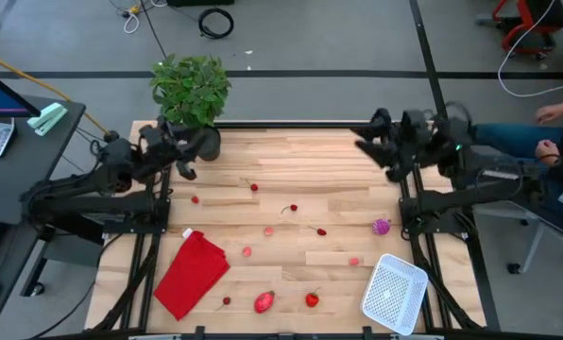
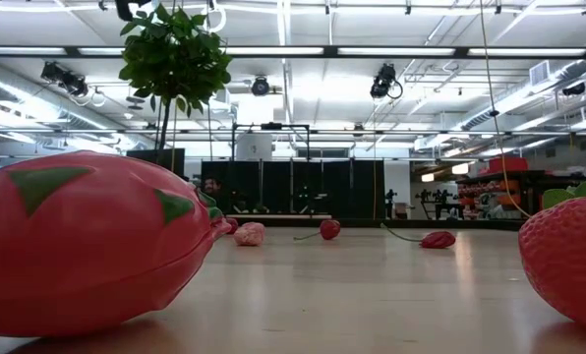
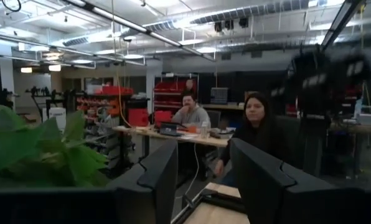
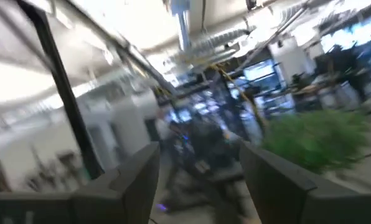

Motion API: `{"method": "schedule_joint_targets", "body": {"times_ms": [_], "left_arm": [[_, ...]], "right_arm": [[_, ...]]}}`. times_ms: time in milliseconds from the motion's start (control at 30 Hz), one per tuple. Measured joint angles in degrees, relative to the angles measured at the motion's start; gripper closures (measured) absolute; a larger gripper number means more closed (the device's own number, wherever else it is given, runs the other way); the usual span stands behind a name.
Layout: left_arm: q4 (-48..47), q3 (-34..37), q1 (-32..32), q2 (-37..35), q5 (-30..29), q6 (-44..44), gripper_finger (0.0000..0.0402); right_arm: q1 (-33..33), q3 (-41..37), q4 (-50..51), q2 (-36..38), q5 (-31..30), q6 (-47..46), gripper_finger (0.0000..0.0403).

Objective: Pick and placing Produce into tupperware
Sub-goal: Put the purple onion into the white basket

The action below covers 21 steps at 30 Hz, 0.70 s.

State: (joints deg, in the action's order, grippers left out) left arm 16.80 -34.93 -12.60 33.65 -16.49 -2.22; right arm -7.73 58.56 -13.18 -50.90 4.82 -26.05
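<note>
Red and pink toy produce (image 1: 264,301) lies scattered across the wooden table (image 1: 338,170), with a purple ball (image 1: 383,227) at the right, well clear of the white mesh tupperware (image 1: 394,294) at the near right corner. The pieces look light, hard and probably slick, so a pinch across the widest part suits them. The left gripper (image 3: 201,171) hovers at the far left by a potted plant (image 1: 191,90), jaws apart and empty. The right gripper (image 4: 198,168), raised at the far right, is likewise parted, empty.
</note>
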Motion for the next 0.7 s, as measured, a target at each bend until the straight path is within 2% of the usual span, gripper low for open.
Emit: {"method": "schedule_joint_targets", "body": {"times_ms": [67,167,233,333,433,533,700], "left_arm": [[0.0,-0.3,0.0,0.9,0.0,0.0,0.0246],[-0.1,-0.3,0.1,0.9,0.0,2.0,0.0246],[0.0,-0.3,0.1,0.8,0.1,5.5,0.0244],[-0.2,-0.3,0.1,0.3,0.1,11.2,0.0244],[-0.8,-0.3,0.1,0.3,0.6,16.7,0.0247],[-2.4,-0.4,0.1,0.5,1.0,20.0,0.0251],[-4.5,-0.3,0.1,0.5,1.2,22.4,0.0251]], "right_arm": [[-0.1,6.5,6.9,-3.0,2.6,-1.5,0.0172],[-0.3,16.1,22.6,-7.2,6.3,4.1,0.0172],[0.1,20.6,35.6,-9.5,6.2,7.3,0.0172],[1.1,23.9,56.0,-12.7,5.2,7.7,0.0172],[1.1,23.4,72.7,-14.8,3.4,4.0,0.0172],[1.1,22.0,81.7,-15.8,2.9,0.3,0.0172],[1.1,20.9,82.3,-17.5,0.0,-0.8,0.0172]]}}
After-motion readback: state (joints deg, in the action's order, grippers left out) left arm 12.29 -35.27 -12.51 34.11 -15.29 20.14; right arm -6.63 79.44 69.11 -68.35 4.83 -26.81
